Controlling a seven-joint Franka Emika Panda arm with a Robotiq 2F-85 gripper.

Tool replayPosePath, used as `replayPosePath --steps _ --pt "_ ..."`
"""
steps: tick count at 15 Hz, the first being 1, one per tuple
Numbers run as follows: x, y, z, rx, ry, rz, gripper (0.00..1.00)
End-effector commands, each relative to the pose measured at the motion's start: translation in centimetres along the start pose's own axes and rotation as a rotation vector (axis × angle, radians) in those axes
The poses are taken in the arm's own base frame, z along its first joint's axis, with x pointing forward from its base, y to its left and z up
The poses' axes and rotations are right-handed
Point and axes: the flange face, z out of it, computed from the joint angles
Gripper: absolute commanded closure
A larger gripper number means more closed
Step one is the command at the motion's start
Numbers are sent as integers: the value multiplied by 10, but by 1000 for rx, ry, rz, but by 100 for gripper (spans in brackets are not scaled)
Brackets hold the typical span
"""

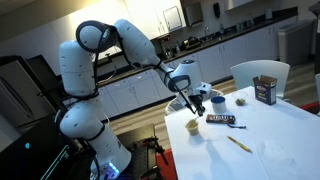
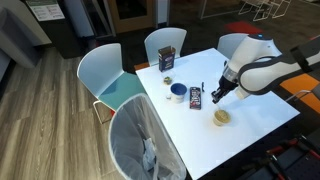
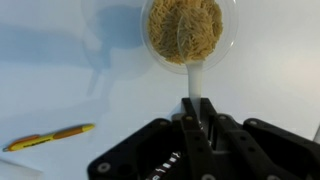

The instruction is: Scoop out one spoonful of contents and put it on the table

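Note:
A clear bowl (image 3: 226, 38) of tan, crumbly contents (image 3: 186, 30) stands on the white table (image 3: 60, 70). It shows in both exterior views (image 1: 194, 126) (image 2: 221, 117). My gripper (image 3: 197, 122) is shut on the handle of a white spoon (image 3: 195, 82). The spoon's front end lies in the bowl among the contents. In both exterior views the gripper (image 1: 186, 101) (image 2: 218, 96) hangs just above and beside the bowl.
A yellow-orange pen (image 3: 50, 137) (image 1: 238, 143) lies on the table near the bowl. A dark candy bar (image 1: 222, 119) (image 2: 195, 96), a blue cup (image 1: 217, 101) (image 2: 177, 91) and a brown box (image 1: 265, 90) (image 2: 167, 59) stand farther off. Chairs (image 2: 110, 80) and a bin (image 2: 140, 140) flank the table.

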Motion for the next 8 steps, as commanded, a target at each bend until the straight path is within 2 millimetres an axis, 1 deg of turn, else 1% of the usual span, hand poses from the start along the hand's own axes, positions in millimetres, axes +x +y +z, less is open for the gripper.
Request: replayPosePath --steps 1,8 --pt "-8 -4 -18 -15 14 5 97" --pt "-10 -2 -27 -21 25 10 97"
